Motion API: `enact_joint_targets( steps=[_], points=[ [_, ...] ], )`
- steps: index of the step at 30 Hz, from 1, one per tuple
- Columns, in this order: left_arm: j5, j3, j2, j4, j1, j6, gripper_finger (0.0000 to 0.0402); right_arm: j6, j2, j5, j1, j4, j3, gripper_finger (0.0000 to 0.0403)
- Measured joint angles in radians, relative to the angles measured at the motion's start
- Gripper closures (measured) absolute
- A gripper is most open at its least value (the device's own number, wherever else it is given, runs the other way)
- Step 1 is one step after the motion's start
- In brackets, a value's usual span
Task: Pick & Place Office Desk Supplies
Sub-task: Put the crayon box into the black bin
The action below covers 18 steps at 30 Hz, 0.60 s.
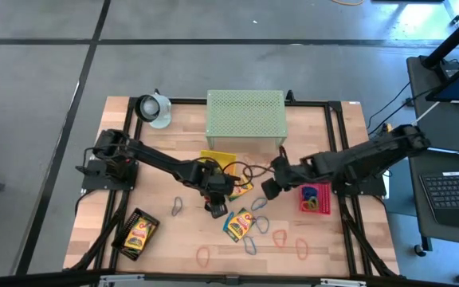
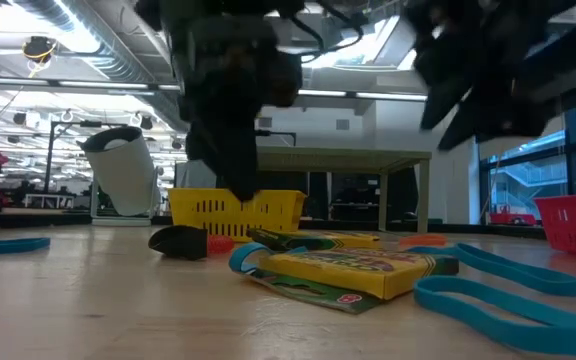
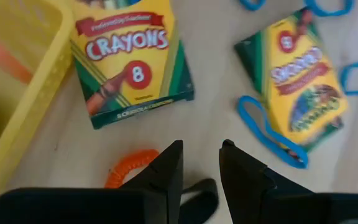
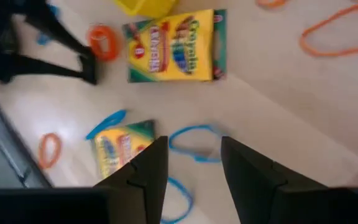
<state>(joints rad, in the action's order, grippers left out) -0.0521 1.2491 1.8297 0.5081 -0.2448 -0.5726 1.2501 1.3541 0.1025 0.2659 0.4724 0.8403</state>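
Orange loop (image 3: 131,167) and a black clip (image 3: 199,198), mid-table near the yellow tray (image 3: 17,99), sit under the narrowly parted, empty left gripper (image 3: 200,163): pick pending, lower and close; right gripper (image 4: 193,163) hovers open.

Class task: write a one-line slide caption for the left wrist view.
Open left gripper above an orange loop, crayon boxes beyond.

The light wooden table (image 1: 166,239) stands on a grey concrete floor (image 1: 38,96) with dark lines. At the table's back, a pale green mesh-topped stand sits under bright ceiling lights (image 2: 368,60). Big windows (image 2: 528,180) are on the right.
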Motion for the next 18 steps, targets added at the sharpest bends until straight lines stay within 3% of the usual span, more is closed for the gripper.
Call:
enact_joint_targets(
  steps=[6,18],
  points=[
    [0.041,0.0,0.03,-0.04,0.005,-0.039,0.0304,-0.116,0.131,-0.134,-0.116,-0.171,0.0,0.0252],
    [0.213,0.001,0.03,0.023,0.002,-0.069,0.0304,-0.334,0.291,-0.268,-0.232,-0.235,0.0,0.0252]
  ],
)
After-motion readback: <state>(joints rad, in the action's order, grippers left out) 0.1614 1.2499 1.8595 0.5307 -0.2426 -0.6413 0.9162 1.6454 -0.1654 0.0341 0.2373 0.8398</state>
